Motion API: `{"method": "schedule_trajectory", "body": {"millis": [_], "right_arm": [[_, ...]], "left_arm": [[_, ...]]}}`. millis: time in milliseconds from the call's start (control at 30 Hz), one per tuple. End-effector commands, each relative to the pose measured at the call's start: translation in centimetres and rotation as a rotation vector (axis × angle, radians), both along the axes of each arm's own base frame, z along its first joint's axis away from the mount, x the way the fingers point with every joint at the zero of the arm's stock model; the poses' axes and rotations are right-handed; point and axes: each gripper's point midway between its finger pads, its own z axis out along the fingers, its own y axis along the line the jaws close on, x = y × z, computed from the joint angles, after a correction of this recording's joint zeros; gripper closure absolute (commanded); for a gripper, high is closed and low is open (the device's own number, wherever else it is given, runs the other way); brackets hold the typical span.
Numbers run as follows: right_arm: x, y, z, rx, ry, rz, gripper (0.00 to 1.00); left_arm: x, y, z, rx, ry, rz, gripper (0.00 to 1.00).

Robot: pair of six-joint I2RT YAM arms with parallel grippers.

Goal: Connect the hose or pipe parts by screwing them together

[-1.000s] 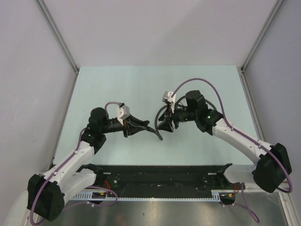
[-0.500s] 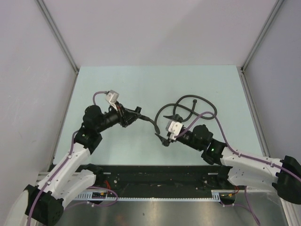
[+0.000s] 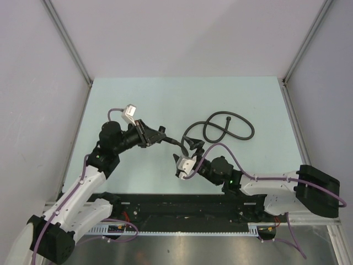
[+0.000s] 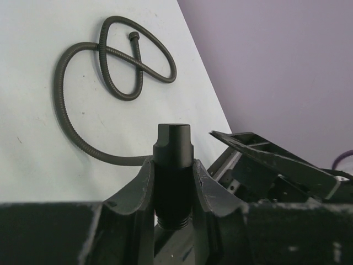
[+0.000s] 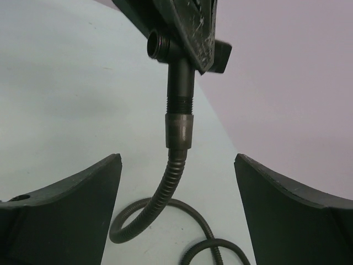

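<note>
My left gripper [image 3: 157, 135] is shut on a short black pipe part [image 4: 173, 160], which stands upright between its fingers. From that part a dark ribbed hose [image 3: 229, 114] runs right and lies in a loose loop on the table. In the right wrist view the hose's end collar [image 5: 180, 130] sits on the part's threaded stem [image 5: 180, 102], with some thread showing above it. My right gripper [image 3: 192, 146] is just below and to the right of the joint. It stands wide open [image 5: 177, 160], its fingers on either side of the hose and not touching it.
The pale green table [image 3: 138, 99] has grey walls on three sides. A black rail [image 3: 182, 207] with both arm bases runs along the near edge. Purple cables with white connector blocks [image 3: 130, 111] ride on both wrists.
My right gripper has opened wider. The hose loop now lies on the table. My left gripper kept its grip and shifted slightly.
</note>
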Motion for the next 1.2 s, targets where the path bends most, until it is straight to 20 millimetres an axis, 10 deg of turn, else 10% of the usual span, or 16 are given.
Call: {"method": "schedule_trajectory", "body": {"millis": [0, 467, 733, 867, 1167], "right_arm": [[1.2, 0.0, 2.7, 0.075, -0.099, -0.078, 0.13], [1.6, 3.3, 3.1, 0.084, -0.092, -0.022, 0.41], [1.9, 3.8, 4.0, 0.132, -0.030, 0.028, 0.81], [1.4, 4.3, 4.6, 0.135, 0.088, 0.136, 1.00], [-1.1, 2.4, 3.9, 0.078, 0.542, 0.630, 1.00]], "left_arm": [[-0.2, 0.2, 5.3, -0.101, -0.084, 0.027, 1.00], [-1.3, -0.3, 5.9, -0.150, -0.037, -0.018, 1.00], [-2.4, -0.8, 5.8, -0.153, -0.027, -0.088, 1.00], [-2.2, -0.9, 4.9, -0.077, -0.162, -0.132, 1.00], [-4.0, -1.6, 1.0, 0.132, -0.643, -0.379, 1.00]]}}
